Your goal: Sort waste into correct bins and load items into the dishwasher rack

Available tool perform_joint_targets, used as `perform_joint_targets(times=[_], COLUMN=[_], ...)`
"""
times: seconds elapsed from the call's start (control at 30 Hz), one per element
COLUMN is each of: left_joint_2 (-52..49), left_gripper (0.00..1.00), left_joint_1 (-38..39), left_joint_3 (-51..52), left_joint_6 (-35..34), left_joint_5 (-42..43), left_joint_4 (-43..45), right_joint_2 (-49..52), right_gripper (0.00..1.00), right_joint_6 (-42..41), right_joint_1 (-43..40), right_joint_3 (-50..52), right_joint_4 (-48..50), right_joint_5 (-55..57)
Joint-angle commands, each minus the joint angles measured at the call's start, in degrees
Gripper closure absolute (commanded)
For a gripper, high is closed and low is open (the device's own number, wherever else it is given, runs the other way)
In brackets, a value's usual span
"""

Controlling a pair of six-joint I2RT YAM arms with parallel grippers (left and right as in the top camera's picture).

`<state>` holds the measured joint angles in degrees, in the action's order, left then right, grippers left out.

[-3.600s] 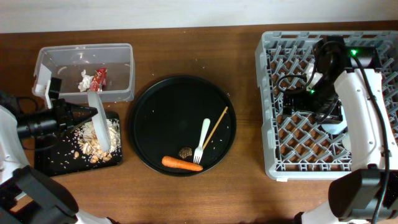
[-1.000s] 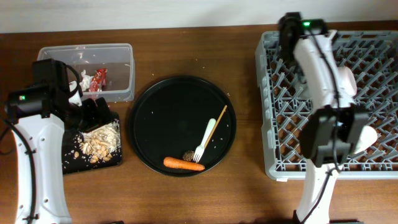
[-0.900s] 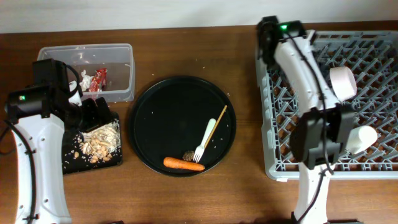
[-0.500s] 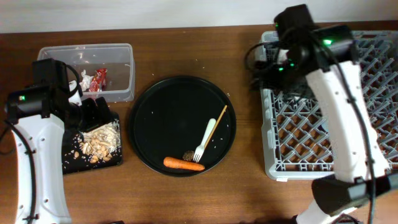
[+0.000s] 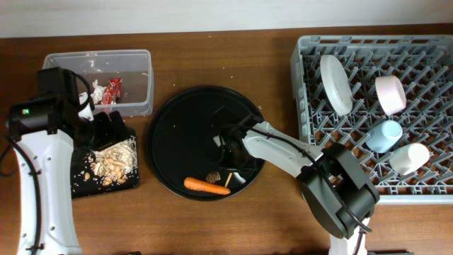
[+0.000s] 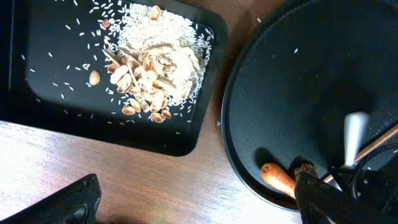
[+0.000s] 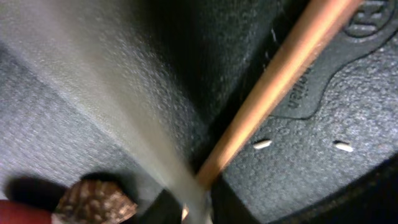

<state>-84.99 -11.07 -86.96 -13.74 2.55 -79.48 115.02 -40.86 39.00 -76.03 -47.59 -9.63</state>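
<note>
Brown wooden tabletop, viewed from above. At left we see the clear tub holding the red wrapper and tissue. The left gripper hangs spread and empty by the black rectangular tray of food scraps. At centre, the round tray carries the carrot, brown lump, fork and wooden stick. The right gripper is low over these last two, and it is nearly closed, though we cannot tell whether it is still closing. At right, the rack holds the plate and the pink cup, blue cup and white cup.

White fork blurred, close up
</note>
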Motion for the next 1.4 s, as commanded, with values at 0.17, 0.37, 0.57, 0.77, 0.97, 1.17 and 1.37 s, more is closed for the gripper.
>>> perform_joint_targets(times=[0.17,0.37,0.57,0.77,0.97,1.17,1.37], left_joint_2=[0.0,0.0,0.0,0.0,0.0,0.0,0.0], left_gripper=[0.01,0.01,0.01,0.01,0.01,0.01,0.01], left_joint_1=[-0.3,-0.3,-0.3,-0.3,-0.3,-0.3,-0.3], left_joint_3=[-0.1,-0.1,-0.1,-0.1,-0.1,-0.1,-0.1], left_joint_6=[0.1,0.1,0.1,0.1,0.1,0.1,0.1], left_joint_5=[0.0,0.0,0.0,0.0,0.0,0.0,0.0], left_joint_4=[0.1,0.1,0.1,-0.1,-0.1,-0.1,-0.1], right_joint_2=[0.0,-0.4,-13.4,-13.5,-13.4,-13.6,-17.7], right_gripper=[0.96,0.96,0.96,0.96,0.94,0.43,0.36], right_joint_6=[-0.1,2.7,15.0,20.9,20.7,20.7,18.4], right_joint_1=[0.3,-2.5,-20.2,-30.8,-33.4,-33.4,-19.8], right_joint_3=[-3.4,-19.2,-20.0,-8.2,-4.1,-3.5,-15.1], right_joint_4=[-4.9,-23.2,-34.7,-30.9,-27.0,-25.3,-25.4], right_joint_5=[2.3,10.5,13.6,16.0,17.2,15.7,-0.2])
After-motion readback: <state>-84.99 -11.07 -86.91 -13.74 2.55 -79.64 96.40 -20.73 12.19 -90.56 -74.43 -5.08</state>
